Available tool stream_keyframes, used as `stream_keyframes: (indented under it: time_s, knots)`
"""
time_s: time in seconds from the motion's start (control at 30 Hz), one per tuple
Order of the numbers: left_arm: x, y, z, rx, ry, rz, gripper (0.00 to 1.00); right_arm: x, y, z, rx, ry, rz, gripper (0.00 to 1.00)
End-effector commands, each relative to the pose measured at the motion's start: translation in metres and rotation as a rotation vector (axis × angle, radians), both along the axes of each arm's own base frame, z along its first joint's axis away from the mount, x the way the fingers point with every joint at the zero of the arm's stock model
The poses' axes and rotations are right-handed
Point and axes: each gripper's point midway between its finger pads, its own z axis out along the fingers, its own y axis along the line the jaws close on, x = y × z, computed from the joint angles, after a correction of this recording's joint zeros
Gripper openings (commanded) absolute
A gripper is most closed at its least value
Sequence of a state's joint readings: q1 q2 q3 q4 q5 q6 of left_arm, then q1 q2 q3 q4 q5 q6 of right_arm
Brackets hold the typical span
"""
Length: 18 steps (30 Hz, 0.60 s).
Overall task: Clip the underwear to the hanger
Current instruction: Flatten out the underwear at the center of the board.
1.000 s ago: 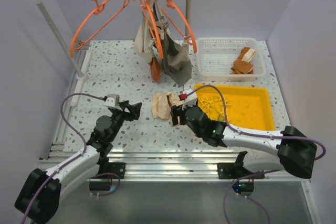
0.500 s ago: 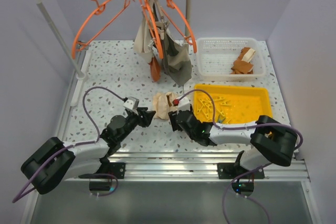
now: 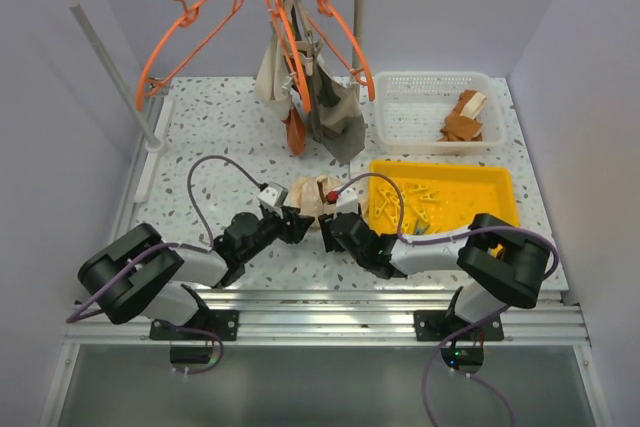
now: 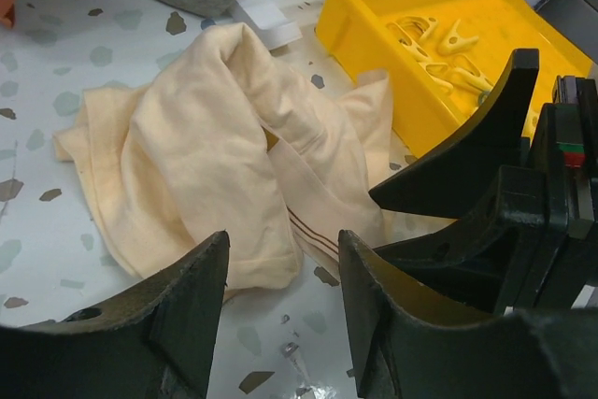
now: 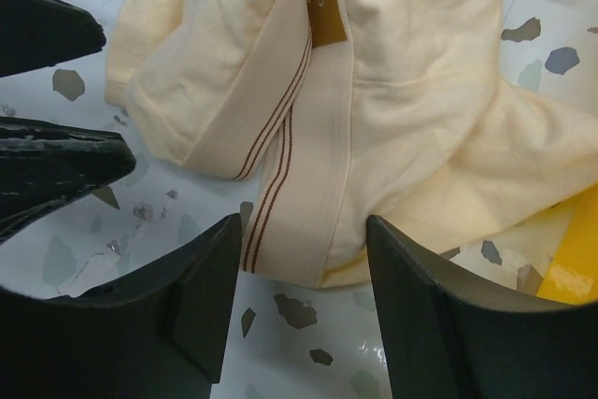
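Note:
The cream underwear (image 3: 312, 197) lies crumpled on the speckled table, its brown-striped waistband toward me. My left gripper (image 3: 296, 225) and right gripper (image 3: 328, 227) sit low at its near edge, side by side. In the left wrist view the left gripper (image 4: 282, 249) is open, with the underwear (image 4: 206, 165) hem just reaching between its tips. The right gripper (image 5: 304, 231) is open too, and the waistband end of the underwear (image 5: 392, 91) lies between its fingers, unpinched. An empty orange hanger (image 3: 190, 37) hangs at the rail's left.
Two more orange hangers (image 3: 345, 42) on the rail carry a dark grey garment (image 3: 335, 112) and other cloths. A yellow tray (image 3: 505, 197) of clips stands right of the underwear. Behind it is a white basket (image 3: 430, 82) holding rust-coloured cloths. The rack's post (image 3: 110, 67) stands left.
The left arm has moved inward and the right arm has lowered until their grippers meet at the underwear's near edge. Both pairs of jaws have narrowed somewhat but stay open.

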<state>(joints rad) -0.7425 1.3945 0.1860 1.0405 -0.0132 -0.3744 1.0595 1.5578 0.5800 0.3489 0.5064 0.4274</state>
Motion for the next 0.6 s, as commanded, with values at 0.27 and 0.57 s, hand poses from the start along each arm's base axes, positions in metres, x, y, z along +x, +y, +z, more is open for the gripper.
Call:
stream_keyframes:
  time_s: [0.27, 0.57]
  knots:
    - [0.018, -0.032, -0.003, -0.001, -0.011, -0.040, 0.53, -0.005, -0.001, -0.016, 0.051, 0.036, -0.033, 0.53]
    - [0.035, -0.020, -0.033, 0.127, 0.025, 0.074, 0.31, -0.004, -0.005, -0.011, 0.031, 0.032, -0.043, 0.40]
